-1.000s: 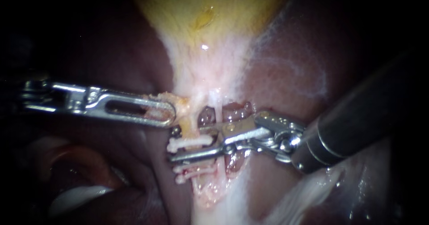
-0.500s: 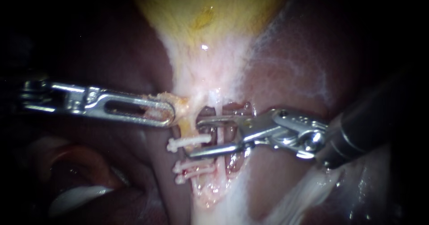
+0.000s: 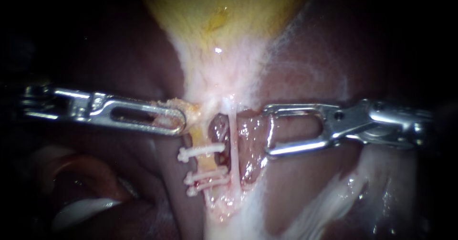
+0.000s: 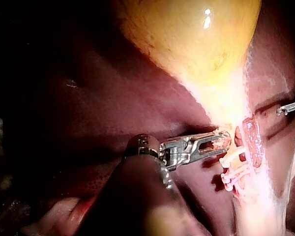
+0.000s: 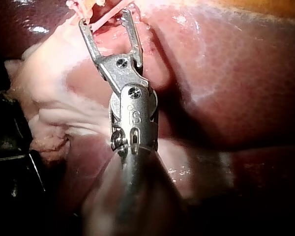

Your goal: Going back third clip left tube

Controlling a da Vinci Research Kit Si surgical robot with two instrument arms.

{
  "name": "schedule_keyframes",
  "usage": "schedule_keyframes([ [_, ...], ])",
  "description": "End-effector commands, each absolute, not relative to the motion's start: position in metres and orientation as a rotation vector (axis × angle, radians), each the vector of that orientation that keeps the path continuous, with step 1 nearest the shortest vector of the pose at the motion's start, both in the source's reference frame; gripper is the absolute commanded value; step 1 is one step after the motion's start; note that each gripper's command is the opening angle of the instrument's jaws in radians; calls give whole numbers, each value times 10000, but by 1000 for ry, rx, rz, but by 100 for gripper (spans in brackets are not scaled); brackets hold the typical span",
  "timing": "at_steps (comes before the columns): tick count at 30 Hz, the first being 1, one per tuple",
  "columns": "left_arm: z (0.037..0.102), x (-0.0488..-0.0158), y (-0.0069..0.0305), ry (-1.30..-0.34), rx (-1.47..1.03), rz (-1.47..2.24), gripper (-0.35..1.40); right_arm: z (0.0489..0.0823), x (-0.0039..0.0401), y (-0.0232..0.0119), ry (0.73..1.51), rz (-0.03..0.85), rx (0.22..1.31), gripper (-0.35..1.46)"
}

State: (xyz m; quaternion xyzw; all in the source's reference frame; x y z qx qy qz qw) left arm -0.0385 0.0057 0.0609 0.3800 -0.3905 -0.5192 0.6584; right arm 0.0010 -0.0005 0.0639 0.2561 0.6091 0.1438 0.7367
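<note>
- Where the left tube (image 3: 206, 161) runs from the gallbladder (image 3: 224, 20) toward the near side, we find three white clips (image 3: 202, 151) across it: one farther, two close together nearer.
- We judge the tube soft, wet, slippery and easily torn; the clips look light and stiff, and a knock could shift them.
- We would hold it only on the far side of the clips, where the left instrument (image 3: 183, 120) has its jaws pinching the neck tissue (image 3: 195, 110).
- The right instrument (image 3: 268, 130) stands right of both tubes, jaws spread wide and empty, touching neither.
- The thin right tube (image 3: 234, 144) lies just right of the clipped one; the liver (image 3: 305, 68) lies to left and right.
- We judge that any approach from the right must clear the right tube and the clip ends.
</note>
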Motion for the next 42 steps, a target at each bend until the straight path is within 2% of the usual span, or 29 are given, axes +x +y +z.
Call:
schedule_keyframes([
  [1,610,-385,57,-884,861,-1175,-35,638,8,-3,1339,314,561,50],
  [14,622,-385,61,-885,855,-1176,-35,630,-4,0,1345,289,548,50],
  [28,664,-414,71,-894,834,-1182,-35,627,-4,-2,1345,290,549,50],
  [42,669,-419,74,-894,834,-1182,-35,624,-4,-1,1345,291,550,50],
])
